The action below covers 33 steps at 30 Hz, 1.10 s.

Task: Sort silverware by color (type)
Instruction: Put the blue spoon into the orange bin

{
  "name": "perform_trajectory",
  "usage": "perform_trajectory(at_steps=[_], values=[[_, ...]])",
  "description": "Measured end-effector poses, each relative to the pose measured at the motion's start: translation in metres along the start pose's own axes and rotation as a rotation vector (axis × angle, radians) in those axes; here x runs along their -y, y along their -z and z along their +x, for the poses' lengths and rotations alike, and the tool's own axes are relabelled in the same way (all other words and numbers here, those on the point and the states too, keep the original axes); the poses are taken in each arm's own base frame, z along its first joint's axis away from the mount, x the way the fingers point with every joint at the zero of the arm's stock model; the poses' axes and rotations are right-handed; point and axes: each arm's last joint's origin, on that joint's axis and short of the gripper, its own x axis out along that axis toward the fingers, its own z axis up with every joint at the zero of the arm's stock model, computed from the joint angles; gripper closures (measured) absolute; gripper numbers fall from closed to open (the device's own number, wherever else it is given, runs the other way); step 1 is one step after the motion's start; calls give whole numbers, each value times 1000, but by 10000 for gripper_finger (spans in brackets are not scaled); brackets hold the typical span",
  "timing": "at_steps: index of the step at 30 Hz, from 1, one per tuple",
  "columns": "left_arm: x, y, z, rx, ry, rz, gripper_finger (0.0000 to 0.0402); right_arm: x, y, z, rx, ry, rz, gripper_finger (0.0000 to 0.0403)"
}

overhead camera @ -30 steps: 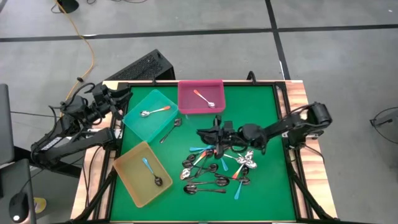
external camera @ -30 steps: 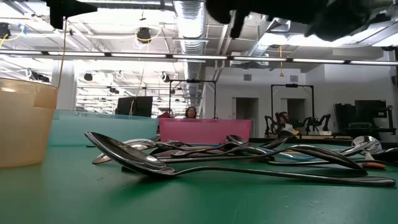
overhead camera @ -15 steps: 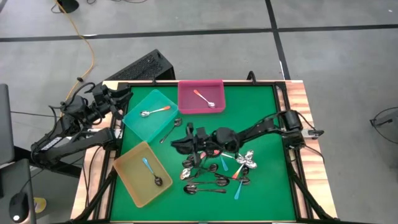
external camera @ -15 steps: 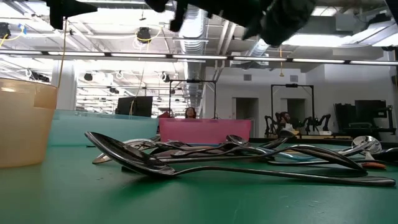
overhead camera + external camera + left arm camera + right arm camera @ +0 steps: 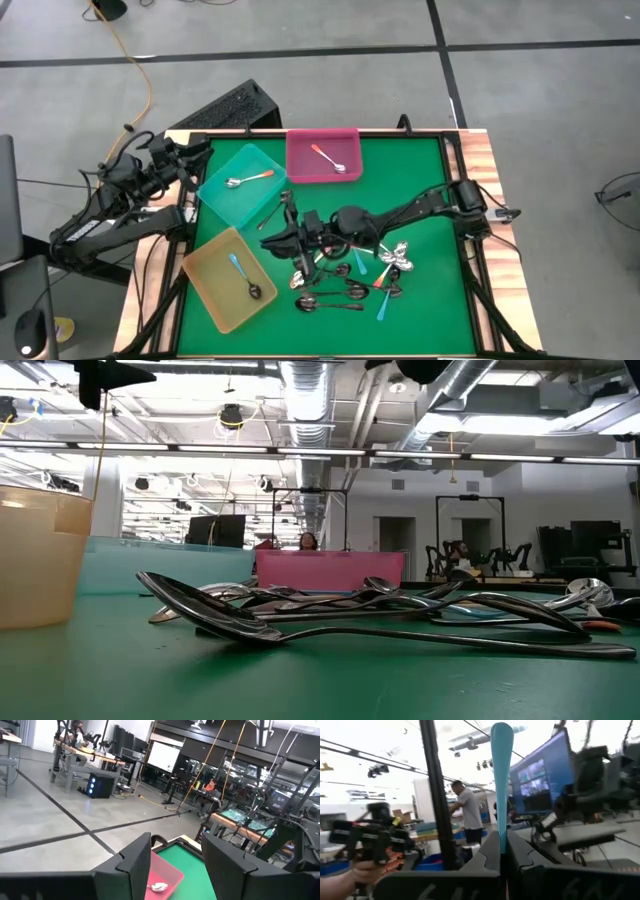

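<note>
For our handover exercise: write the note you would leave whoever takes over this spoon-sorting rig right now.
Right gripper: shut on a light blue-handled spoon, held above the mat between the pile and the yellow tray.
Left gripper: part open, parked off the table's left edge.
Done: one blue spoon in the yellow tray, one orange in the teal tray, one orange in the pink tray.
Left: the pile of spoons on the mat.
</note>
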Motion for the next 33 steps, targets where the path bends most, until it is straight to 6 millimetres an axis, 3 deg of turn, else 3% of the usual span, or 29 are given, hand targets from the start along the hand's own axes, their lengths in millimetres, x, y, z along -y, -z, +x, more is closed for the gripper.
perform_trajectory(at_steps=[6,12,17,26,33], values=[[-1,-1,0,22,-48,-2,243,-5,9,13,214,-115,77,391],[-2,-1,0,22,-55,-2,243,6,40,37,167,-182,263,391],[-2,-1,0,22,-55,2,243,23,50,50,140,-278,361,391],[-2,0,0,16,-56,9,243,40,78,57,-144,-106,323,391],[-2,1,0,4,-61,12,243,33,76,70,-275,-44,245,391]])
